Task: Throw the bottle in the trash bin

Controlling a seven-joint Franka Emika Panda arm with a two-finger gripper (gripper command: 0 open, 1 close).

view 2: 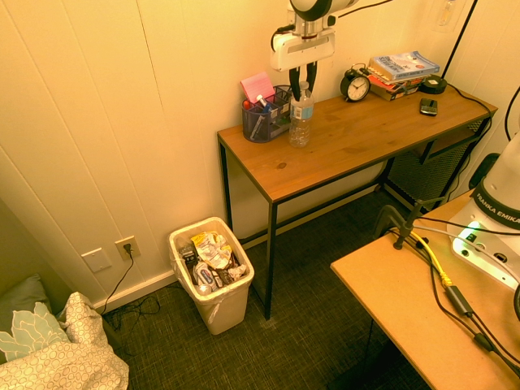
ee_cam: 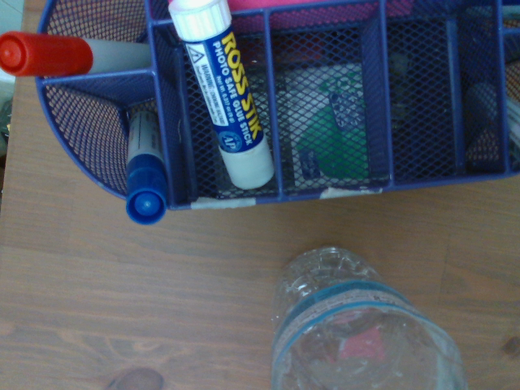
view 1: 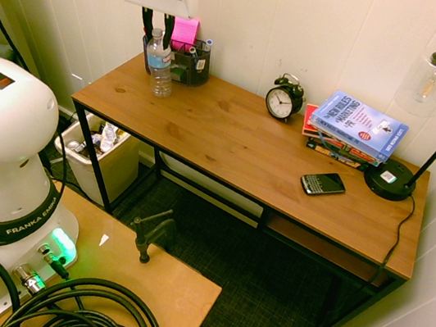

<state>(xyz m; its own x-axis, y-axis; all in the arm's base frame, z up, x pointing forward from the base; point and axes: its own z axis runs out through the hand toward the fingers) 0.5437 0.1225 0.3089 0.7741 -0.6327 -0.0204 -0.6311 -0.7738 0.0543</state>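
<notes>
You have the gripper (view 1: 157,31) pointing straight down over the far left corner of the wooden tabletop (view 1: 239,138), its dark fingers drawn in against the neck of the small clear plastic water bottle (view 1: 160,65) just under the white cap, so it is closed on the bottle. The bottle stands upright on the tabletop, and from these angles you cannot quite tell whether its base has lifted off the wood. Just behind the bottle, against the wall, sits the dark blue mesh pen organizer (view 1: 189,63) with a pink note pad (view 1: 182,31) sticking up out of it; the wrist view shows a glue stick (ee_cam: 220,89) and a red-capped marker (ee_cam: 45,54) in its compartments and the bottle's ribbed body (ee_cam: 357,325) close by, apart from the mesh. The cream-white rectangular plastic trash bin (view 2: 213,275) stands on the dark carpeted floor below and beyond the tabletop's left end, against the wall and already full of wrappers. Further right on the tabletop you have a black alarm clock (view 1: 284,99), a stack of books (view 1: 351,129), a black phone (view 1: 323,183) and the round base of a black lamp (view 1: 391,178).
</notes>
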